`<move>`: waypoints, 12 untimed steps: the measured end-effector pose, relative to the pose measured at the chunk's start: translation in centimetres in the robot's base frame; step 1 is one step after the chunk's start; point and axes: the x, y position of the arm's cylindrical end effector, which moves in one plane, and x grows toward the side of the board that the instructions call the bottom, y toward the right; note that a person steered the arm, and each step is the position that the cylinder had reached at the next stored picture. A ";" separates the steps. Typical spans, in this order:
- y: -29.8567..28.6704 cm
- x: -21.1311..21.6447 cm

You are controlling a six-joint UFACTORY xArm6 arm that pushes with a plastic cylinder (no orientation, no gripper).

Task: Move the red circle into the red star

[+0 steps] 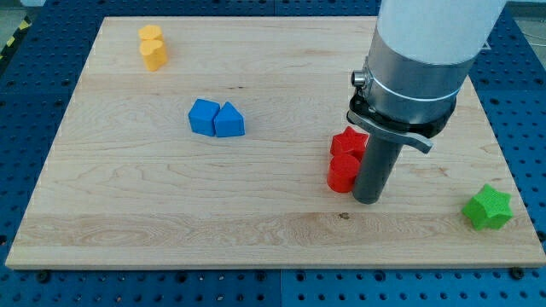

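Observation:
The red circle (343, 172) sits right of the board's middle, touching the red star (349, 141) just above it in the view. My tip (368, 199) rests on the board right beside the red circle, on its right side and slightly lower, touching or nearly touching it. The rod hides part of the red star's right side.
Two blue blocks (216, 118) sit together left of middle. Two yellow blocks (153, 47) are stacked close at the view's top left. A green star (488, 208) lies near the bottom right corner. The wooden board (171, 205) ends in a blue perforated table.

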 end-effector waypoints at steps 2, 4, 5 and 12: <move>1.5 3.8; 5.8 7.3; 5.7 7.3; 9.5 7.3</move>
